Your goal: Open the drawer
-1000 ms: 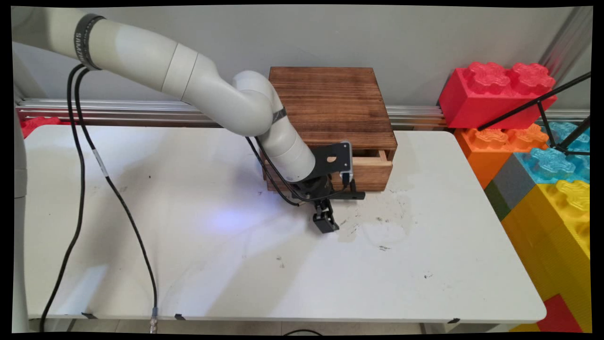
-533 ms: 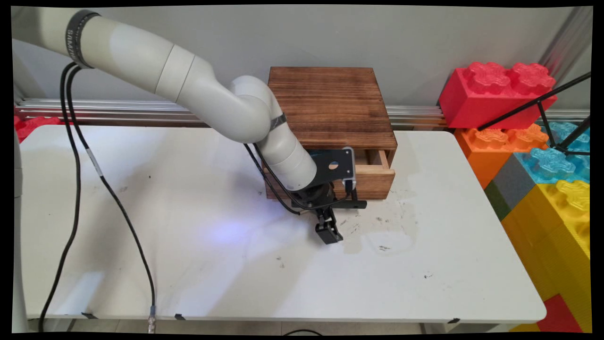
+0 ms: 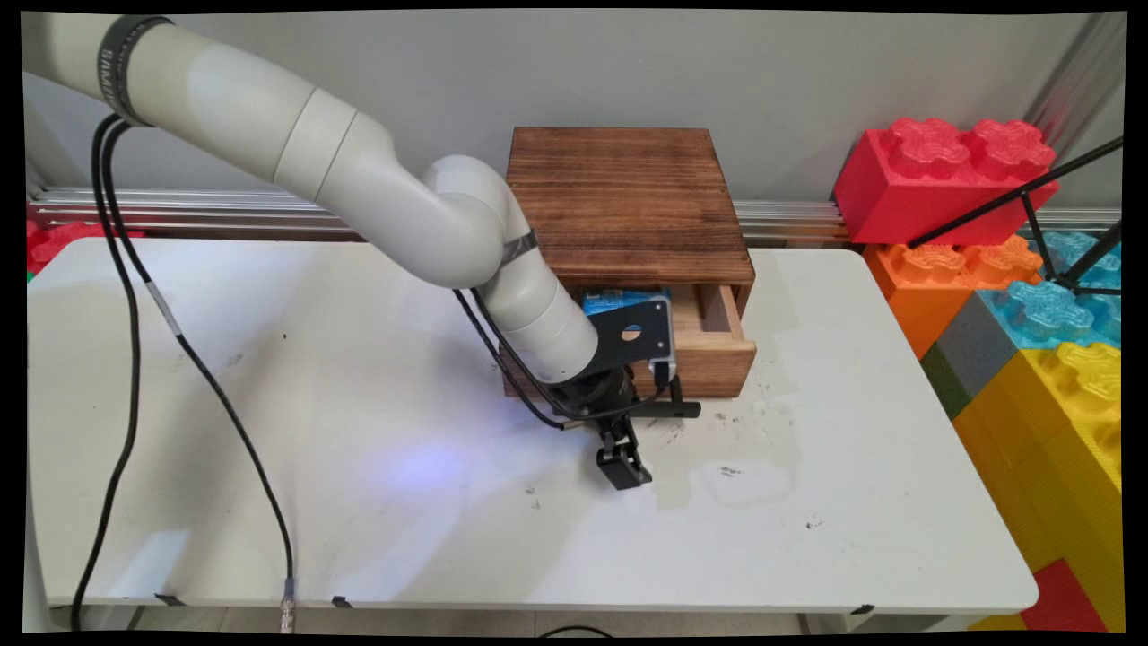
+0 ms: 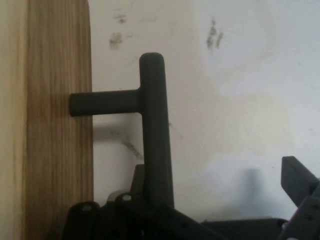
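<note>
- White table [image 3: 359, 538] fills the near ground, scuffed and smudged with dark marks just ahead of the drawer; two black cables [image 3: 224, 404] trail across its left half to the near edge.
- Low over those smudges hangs the gripper [image 3: 621, 467], pointing down. Its claw stands wide: one finger [image 4: 300, 185] sits well apart from the black T-shaped handle [image 4: 152, 130], which runs beside the linkage's other side, clamped by nothing that I can see.
- Risk, as I judge it: hooked rather than pinched, the bar could slide off the claw if the hand lifts or tilts.
- Just behind, the drawer [image 3: 717, 354] stands partly out of its dark wooden box [image 3: 628, 188], with a blue item [image 3: 614, 298] inside, half hidden by the camera bracket.
- Second risk: the box sits loose on the table (nothing visibly holds it), so a skewed pull could drag or turn it.
- Farther back run an aluminium rail [image 3: 224, 202] and a grey wall; at the right, giant toy bricks [image 3: 942, 170] are stacked, crossed by a black tripod leg [image 3: 1013, 197].
</note>
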Controlling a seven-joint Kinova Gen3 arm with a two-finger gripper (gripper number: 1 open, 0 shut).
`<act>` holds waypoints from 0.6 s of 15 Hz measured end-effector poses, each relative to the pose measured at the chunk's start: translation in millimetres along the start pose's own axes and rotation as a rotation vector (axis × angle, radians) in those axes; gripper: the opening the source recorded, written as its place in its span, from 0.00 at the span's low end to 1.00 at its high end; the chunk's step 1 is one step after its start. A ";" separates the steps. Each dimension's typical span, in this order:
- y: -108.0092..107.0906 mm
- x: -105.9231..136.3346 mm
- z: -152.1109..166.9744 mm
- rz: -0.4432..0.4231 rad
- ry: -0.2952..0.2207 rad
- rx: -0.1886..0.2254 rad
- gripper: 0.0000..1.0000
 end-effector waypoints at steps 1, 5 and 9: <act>2.4 -0.5 -0.2 0.000 0.000 -0.003 1.00; 15.0 -3.7 -1.1 0.000 0.000 -0.020 1.00; 26.6 -5.9 -2.8 0.004 0.003 -0.035 1.00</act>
